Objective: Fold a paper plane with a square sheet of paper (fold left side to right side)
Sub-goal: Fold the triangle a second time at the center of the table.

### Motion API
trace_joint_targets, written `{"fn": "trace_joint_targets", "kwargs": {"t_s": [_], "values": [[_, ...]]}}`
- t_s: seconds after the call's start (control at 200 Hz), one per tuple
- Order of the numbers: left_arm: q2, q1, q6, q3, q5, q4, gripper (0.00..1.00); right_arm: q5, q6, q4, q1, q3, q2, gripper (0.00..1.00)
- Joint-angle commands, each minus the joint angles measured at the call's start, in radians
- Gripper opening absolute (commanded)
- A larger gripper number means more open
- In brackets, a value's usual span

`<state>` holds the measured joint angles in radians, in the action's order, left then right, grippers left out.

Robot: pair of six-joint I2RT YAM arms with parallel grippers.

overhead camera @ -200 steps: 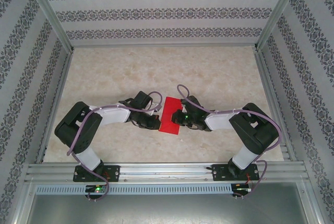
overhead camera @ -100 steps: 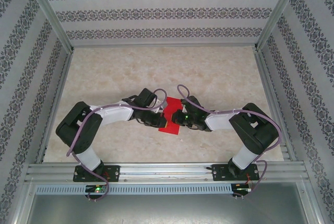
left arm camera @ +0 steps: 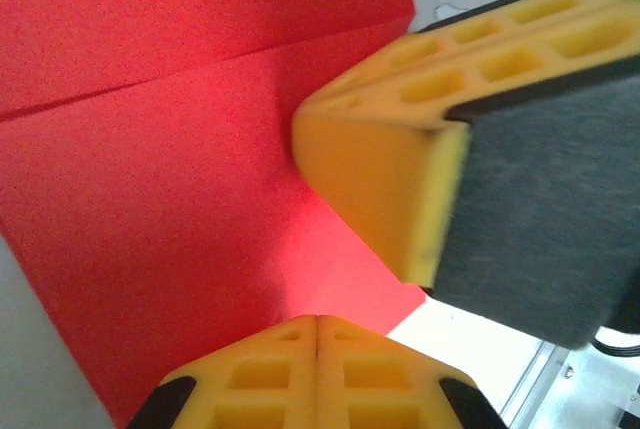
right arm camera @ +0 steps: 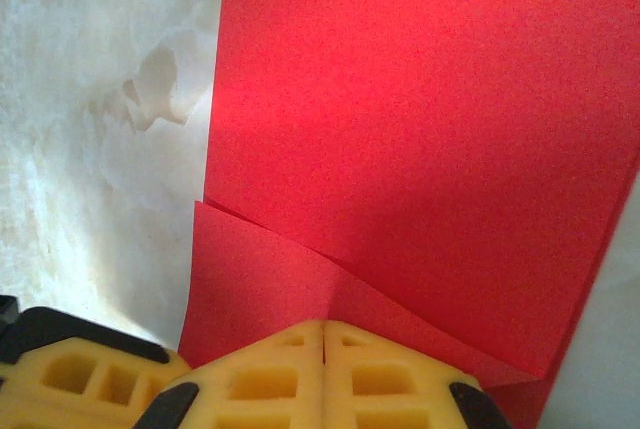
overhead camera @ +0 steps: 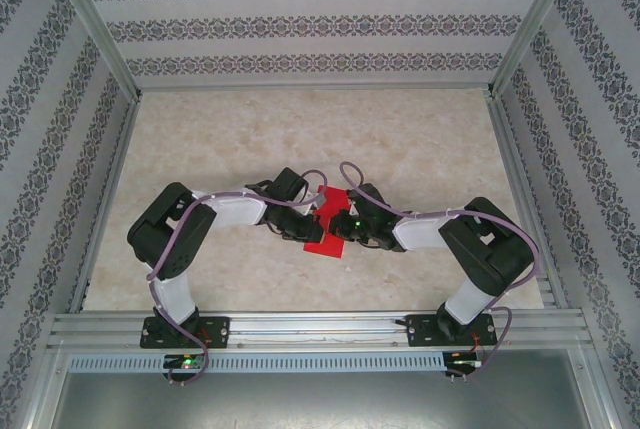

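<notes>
Pale marbled tabletop (overhead camera: 300,129) inside patterned grey-and-white walls (overhead camera: 300,24), with a silver aluminium rail (overhead camera: 320,329) along the near edge where my bases sit. My left arm (overhead camera: 180,234), black and white, bends in from the left. My right arm (overhead camera: 480,249) bends in from the right. Both meet mid-table, a little nearer the rail than the far wall.

The thin bright red sheet of paper (overhead camera: 322,239) lies flat on the tabletop between my two wrists, and from above it reads as a narrow upright red shape, partly under both tools. In the left wrist view the paper (left arm camera: 150,199) has a straight crease running across it. In the right wrist view it (right arm camera: 420,129) has a low flap lifting toward my fingers.

My left gripper (overhead camera: 306,223) is closed, its yellow foam fingers pressed together with no gap (left arm camera: 316,349), tips down on the red paper. My right gripper (overhead camera: 338,225) is closed too, fingers seam-tight (right arm camera: 323,349), sitting at the raised flap. It may be nipping that flap, but I can't tell from this angle. The two tools are just beside each other: the right fingers (left arm camera: 400,149) stand on the paper close to my left ones.
</notes>
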<state>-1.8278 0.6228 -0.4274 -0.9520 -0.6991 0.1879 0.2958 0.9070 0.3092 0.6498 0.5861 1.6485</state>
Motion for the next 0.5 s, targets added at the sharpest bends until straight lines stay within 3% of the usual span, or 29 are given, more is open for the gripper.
{"fn": "trace_joint_targets", "kwargs": {"t_s": [0.0,0.495], "values": [[-0.017,0.008,-0.001,-0.026,0.004,-0.021,0.02,-0.043,0.002,-0.090,-0.006,-0.029,0.045,0.00],[-0.003,0.008,0.016,0.030,0.049,-0.008,0.02,-0.046,-0.025,-0.139,-0.035,-0.055,0.063,0.00]]}}
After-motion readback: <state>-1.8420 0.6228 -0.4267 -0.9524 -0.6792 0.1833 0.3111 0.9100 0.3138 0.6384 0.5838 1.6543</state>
